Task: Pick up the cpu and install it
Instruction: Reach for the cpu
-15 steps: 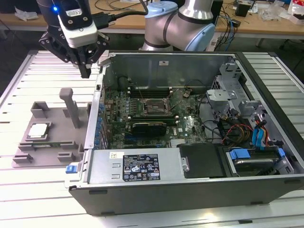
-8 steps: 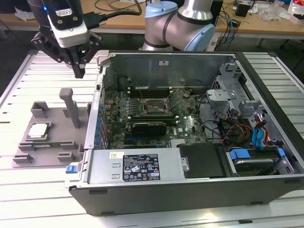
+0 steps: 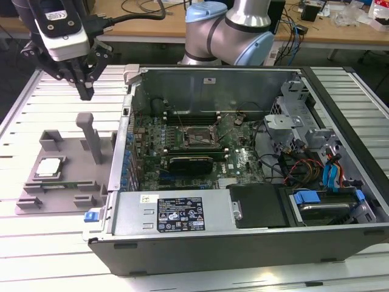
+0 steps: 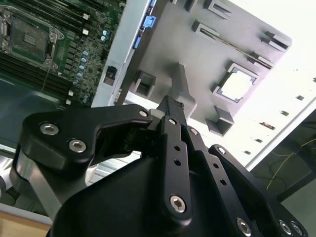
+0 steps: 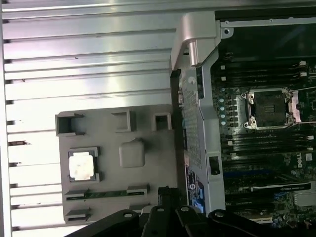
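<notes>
The cpu [image 3: 50,167], a flat silver square, lies in a recess of the grey tray [image 3: 61,194] on the exterior view's left, outside the computer case. It also shows in both wrist views [image 4: 238,85] [image 5: 81,164]. My gripper [image 3: 86,92] hangs well above the tray, about over the tray's upright grey post [image 3: 92,137]. Its black fingers are shut together with nothing between them, and their tips [image 4: 168,102] point down over the post. The motherboard socket [image 3: 197,137] sits open inside the case, apart from the gripper, and appears in both wrist views [image 4: 29,37] [image 5: 271,107].
The open computer case [image 3: 243,237] fills the middle and the exterior view's right, its metal side wall [image 3: 121,152] standing between tray and motherboard. Cables and drive bays [image 3: 316,164] crowd its right end. The arm's base [image 3: 228,30] stands behind the case on the slatted table [image 3: 42,249].
</notes>
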### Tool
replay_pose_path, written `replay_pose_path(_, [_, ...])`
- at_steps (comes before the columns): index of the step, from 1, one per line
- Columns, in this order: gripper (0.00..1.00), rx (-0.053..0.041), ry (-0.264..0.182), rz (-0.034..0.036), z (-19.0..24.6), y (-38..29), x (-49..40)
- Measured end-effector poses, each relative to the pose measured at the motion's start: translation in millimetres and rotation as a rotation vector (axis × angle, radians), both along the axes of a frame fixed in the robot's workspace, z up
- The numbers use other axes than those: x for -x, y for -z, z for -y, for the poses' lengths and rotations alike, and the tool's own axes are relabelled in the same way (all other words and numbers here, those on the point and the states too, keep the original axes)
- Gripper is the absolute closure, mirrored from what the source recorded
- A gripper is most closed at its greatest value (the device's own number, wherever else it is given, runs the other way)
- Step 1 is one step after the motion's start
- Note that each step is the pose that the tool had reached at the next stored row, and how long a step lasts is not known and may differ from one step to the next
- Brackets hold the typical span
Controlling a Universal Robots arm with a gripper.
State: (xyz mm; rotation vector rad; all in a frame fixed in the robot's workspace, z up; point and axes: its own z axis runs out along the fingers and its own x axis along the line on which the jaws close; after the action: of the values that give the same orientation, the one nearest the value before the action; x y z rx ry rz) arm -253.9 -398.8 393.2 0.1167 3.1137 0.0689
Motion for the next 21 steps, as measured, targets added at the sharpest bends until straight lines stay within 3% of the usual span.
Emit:
replay_pose_path(4, [0.89, 0.0, 0.0, 0.0, 0.0, 0.0, 8.2])
replay_pose_path(6, [0.89, 0.0, 0.0, 0.0001, 0.0, 0.0, 16.7])
replay_pose_path(14, [0.89, 0.0, 0.0, 0.0, 0.0, 0.0, 30.0])
replay_pose_path(21, [0.89, 0.0001, 0.0, 0.0, 0.0, 0.0, 51.0])
